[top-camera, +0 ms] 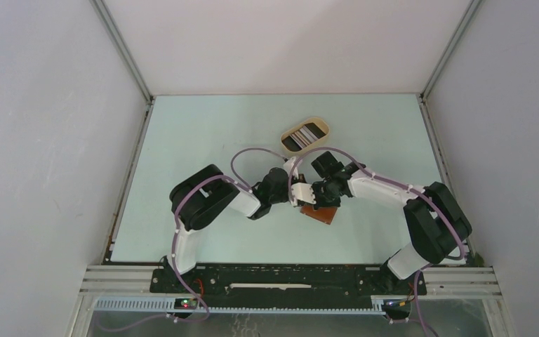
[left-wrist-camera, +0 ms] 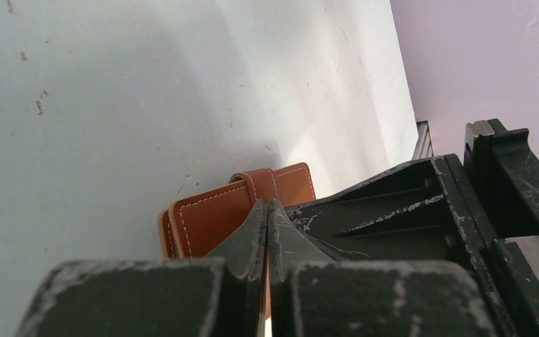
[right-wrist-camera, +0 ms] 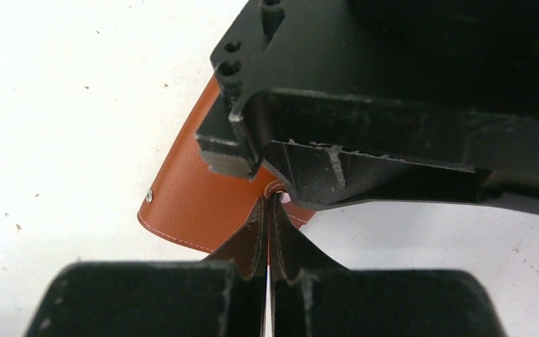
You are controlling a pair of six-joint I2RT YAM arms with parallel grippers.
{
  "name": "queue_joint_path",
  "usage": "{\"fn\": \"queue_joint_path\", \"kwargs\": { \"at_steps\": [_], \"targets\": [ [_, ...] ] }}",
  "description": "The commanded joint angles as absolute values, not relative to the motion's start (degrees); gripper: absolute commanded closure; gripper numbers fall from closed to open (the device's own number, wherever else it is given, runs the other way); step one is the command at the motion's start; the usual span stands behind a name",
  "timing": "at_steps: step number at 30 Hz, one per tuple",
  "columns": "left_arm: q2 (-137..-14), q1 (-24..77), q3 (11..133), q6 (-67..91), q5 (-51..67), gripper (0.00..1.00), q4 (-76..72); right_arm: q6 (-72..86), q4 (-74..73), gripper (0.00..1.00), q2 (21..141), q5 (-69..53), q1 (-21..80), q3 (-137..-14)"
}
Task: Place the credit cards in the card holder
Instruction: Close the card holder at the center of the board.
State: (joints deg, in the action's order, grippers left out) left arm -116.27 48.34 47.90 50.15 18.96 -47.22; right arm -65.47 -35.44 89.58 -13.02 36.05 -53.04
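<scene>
Jaws of both grippers are clenched tight over the card holder [top-camera: 325, 214], which lies on the pale green desk [top-camera: 203, 140] at the centre, just in front of the two arms. From above, the left gripper [top-camera: 296, 195] and the right gripper [top-camera: 310, 196] meet almost tip to tip at the holder's far edge, very near each other.

In the right wrist view, reddish-brown leather rises into the closed jaws, so the right gripper appears to pinch a flap of the holder. A small metal snap shows on the leather lying flat below. In the left wrist view, the jaws are pressed together right against the holder, whose stitched closing tab wraps over its edge. Whether any leather is caught between them cannot be told.

The credit cards [top-camera: 304, 135], dark and pale, sit stacked in a beige oval tray [top-camera: 325, 130] farther back on the desk, apart from the holder. None is in the holder or in either gripper.

The step in hand looks like opening the holder so its slots are exposed. Doing this well probably means one gripper pinning one side against the desk while the other peels the flap up and over slowly. Thin leather can slip from a tip-only pinch. The holder is light and may slide or lift whole instead of unfolding. With the fingers so close, any pull should go outward, away from the other gripper, to avoid a knock.
</scene>
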Motion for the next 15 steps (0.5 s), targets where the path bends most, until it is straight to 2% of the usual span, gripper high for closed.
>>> {"fn": "queue_joint_path", "kwargs": {
  "at_steps": [1,15],
  "targets": [
    [-116.5,49.6,45.4,51.2,18.0,1.00,-42.4,-65.5,-35.3,1.00,93.1,-12.3,37.2,-53.3],
    [-116.9,50.8,44.8,53.0,16.4,1.00,-39.1,-67.0,-38.3,1.00,95.2,-11.2,37.9,-56.7]
  ]
}}
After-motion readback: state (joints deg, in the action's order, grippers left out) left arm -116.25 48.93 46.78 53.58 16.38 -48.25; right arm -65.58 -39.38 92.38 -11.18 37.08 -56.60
